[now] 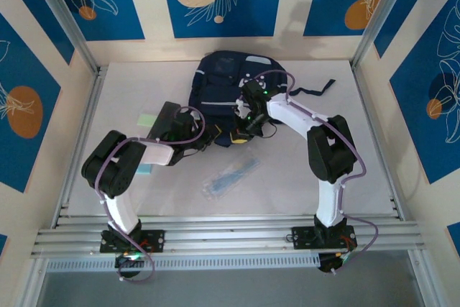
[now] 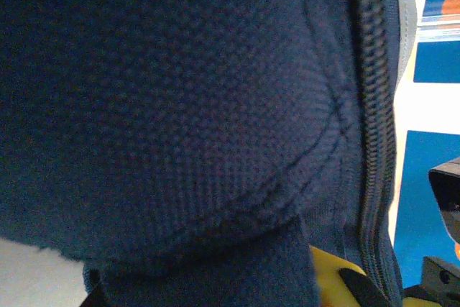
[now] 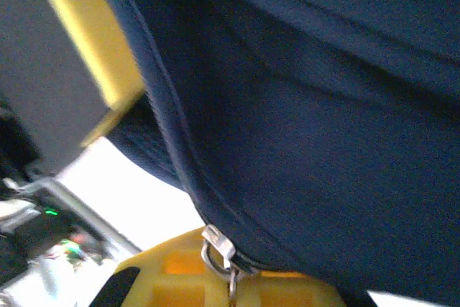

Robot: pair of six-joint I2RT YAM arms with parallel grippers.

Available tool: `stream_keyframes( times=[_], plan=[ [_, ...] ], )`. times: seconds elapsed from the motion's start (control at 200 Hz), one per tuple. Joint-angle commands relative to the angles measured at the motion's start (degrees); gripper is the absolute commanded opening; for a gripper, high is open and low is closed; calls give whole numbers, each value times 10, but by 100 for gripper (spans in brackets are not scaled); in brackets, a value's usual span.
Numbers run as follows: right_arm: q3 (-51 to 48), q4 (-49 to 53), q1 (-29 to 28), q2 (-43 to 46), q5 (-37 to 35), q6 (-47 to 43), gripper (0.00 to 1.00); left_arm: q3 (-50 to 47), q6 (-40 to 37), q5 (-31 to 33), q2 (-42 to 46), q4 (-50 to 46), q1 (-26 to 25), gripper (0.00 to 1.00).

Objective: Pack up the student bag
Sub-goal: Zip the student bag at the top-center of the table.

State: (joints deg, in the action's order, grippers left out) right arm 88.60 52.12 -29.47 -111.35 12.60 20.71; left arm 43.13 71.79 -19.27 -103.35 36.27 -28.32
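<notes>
The student bag (image 1: 228, 80), dark navy with pale patches, lies at the back middle of the table. My left gripper (image 1: 206, 139) is at its near left edge. In the left wrist view navy fabric (image 2: 180, 106) drapes over the jaws, with one yellow finger (image 2: 338, 275) showing beside the zip track (image 2: 374, 120); it looks shut on a fold of the bag. My right gripper (image 1: 249, 118) is at the bag's near opening. Its yellow fingers (image 3: 172, 278) sit together under the bag's edge, with the metal zipper pull (image 3: 219, 248) caught between them.
A clear plastic packet (image 1: 231, 175) lies on the table in front of the bag. A pale green flat item (image 1: 147, 119) sits to the left, behind my left arm. A black strap (image 1: 316, 90) trails right of the bag. A metal frame borders the table.
</notes>
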Motion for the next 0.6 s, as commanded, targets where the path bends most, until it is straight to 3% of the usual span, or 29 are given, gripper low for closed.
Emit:
stream_keyframes(
  times=[0.0, 0.215, 0.595],
  plan=[
    [15, 193, 10, 9, -120, -128, 0, 1, -29, 37, 10, -11, 22, 0],
    [14, 201, 50, -24, -302, -156, 0, -10, -57, 27, 48, -50, 28, 0],
    [90, 68, 165, -77, -373, -205, 0, -4, -112, -23, 100, -164, 40, 0]
  ],
)
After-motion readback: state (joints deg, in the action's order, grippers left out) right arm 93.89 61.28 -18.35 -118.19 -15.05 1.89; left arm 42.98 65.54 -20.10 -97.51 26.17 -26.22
